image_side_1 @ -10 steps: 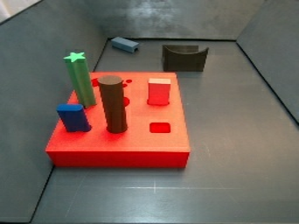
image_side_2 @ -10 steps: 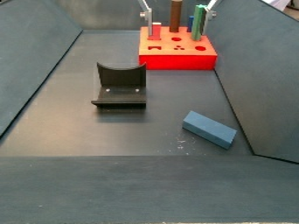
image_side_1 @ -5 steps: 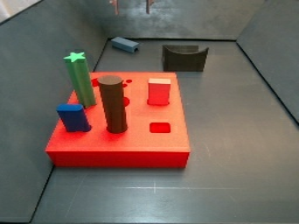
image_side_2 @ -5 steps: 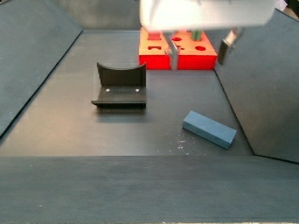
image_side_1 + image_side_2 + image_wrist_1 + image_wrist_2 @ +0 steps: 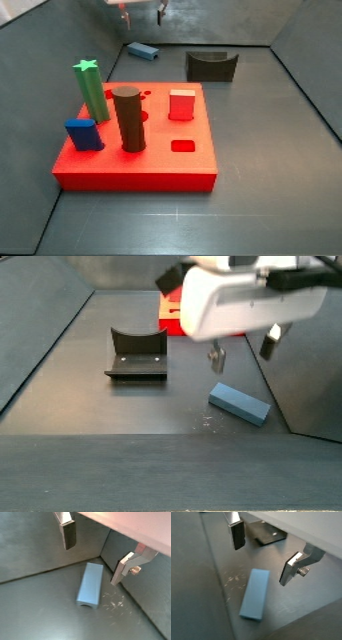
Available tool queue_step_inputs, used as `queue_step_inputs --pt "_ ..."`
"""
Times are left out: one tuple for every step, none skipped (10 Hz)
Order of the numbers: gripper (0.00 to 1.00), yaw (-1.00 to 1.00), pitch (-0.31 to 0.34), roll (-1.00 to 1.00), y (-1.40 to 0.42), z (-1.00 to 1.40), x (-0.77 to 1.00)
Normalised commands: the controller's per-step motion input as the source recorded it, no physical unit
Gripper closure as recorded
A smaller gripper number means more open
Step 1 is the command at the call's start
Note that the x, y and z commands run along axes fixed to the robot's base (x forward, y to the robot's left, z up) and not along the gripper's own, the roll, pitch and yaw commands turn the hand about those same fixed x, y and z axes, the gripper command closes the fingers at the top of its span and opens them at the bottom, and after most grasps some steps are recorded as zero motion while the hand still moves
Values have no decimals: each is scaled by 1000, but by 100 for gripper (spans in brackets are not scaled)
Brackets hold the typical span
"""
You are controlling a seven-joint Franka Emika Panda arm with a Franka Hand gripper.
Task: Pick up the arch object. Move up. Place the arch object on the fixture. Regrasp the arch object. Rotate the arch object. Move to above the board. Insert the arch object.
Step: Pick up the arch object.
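The arch object [image 5: 90,586] is a slim slate-blue block lying flat on the grey floor near a wall; it shows in both wrist views [image 5: 254,595] and both side views [image 5: 142,50] [image 5: 239,404]. My gripper [image 5: 93,558] hangs open and empty above it, one finger to each side, not touching; it also shows in the wrist view [image 5: 262,558] and in a side view [image 5: 243,354]. The dark fixture [image 5: 136,354] with a U-shaped dip stands apart [image 5: 211,66] [image 5: 264,534]. The red board [image 5: 136,140] bears green star, brown, blue and red pegs.
Sloping grey walls enclose the floor; the arch object lies close to one wall [image 5: 130,567]. The board is partly hidden behind my gripper body in a side view [image 5: 170,311]. Scuff marks show on the floor beside the arch object [image 5: 234,579].
My gripper has come down but is still well above the arch object. The arch object, fixture and board have not moved.
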Motion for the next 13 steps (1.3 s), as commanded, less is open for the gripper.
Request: queue_step_inputs --pt "0 69 -373 -80 37 -483 0" --pt "0 137 -491 -49 -23 -263 -66" --pt "0 269 -436 -139 -137 -249 -120" --pt "0 306 -397 -153 -114 -297 -166" --pt "0 163 -229 -289 0 -366 -177" --pt "0 66 -156 -297 200 -529 0" --pt "0 9 -161 -256 340 -594 74" --pt "0 0 -141 -287 389 -566 123" --pt "0 -37 -147 -314 426 -489 174" --pt "0 -34 -150 -294 334 -534 180" --pt "0 0 -181 -140 0 -729 171" --pt "0 286 -186 -19 -349 -791 54" --pt "0 483 -149 0 -511 -871 0"
